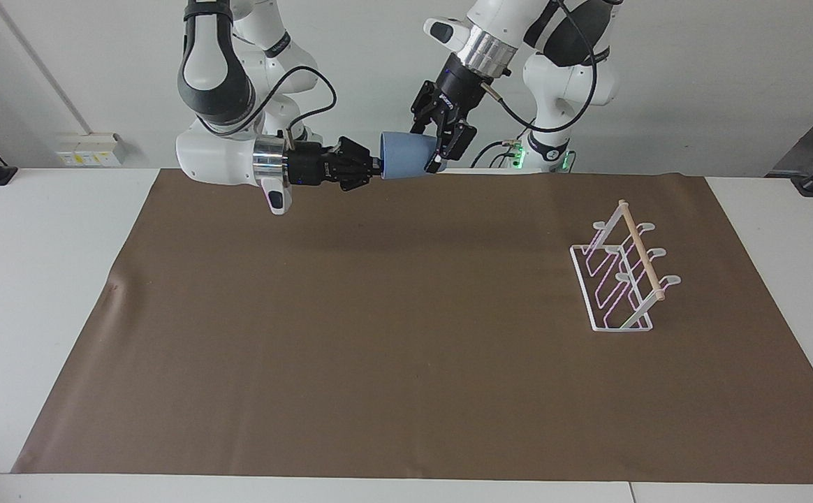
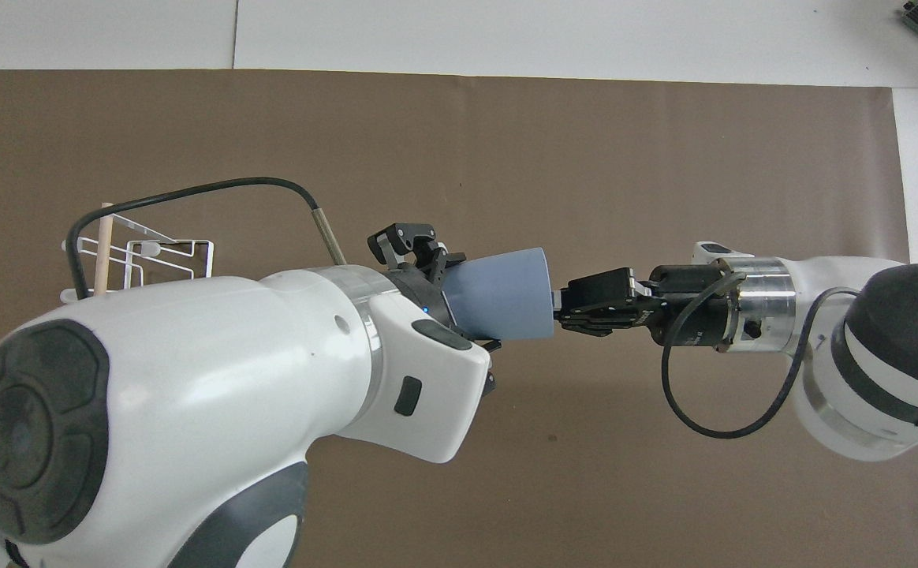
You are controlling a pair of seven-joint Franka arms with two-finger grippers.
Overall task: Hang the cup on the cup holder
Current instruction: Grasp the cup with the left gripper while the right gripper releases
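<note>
The light-blue cup hangs in the air on its side, over the middle of the brown mat. It also shows in the overhead view. My right gripper is shut on the cup's wide rim and holds it level; the overhead view shows the gripper too. My left gripper is open, with its fingers on either side of the cup's narrow bottom end. The white wire cup holder stands on the mat toward the left arm's end. My left arm partly hides it in the overhead view.
A brown mat covers most of the white table. Nothing else lies on it. Black cables hang from both wrists.
</note>
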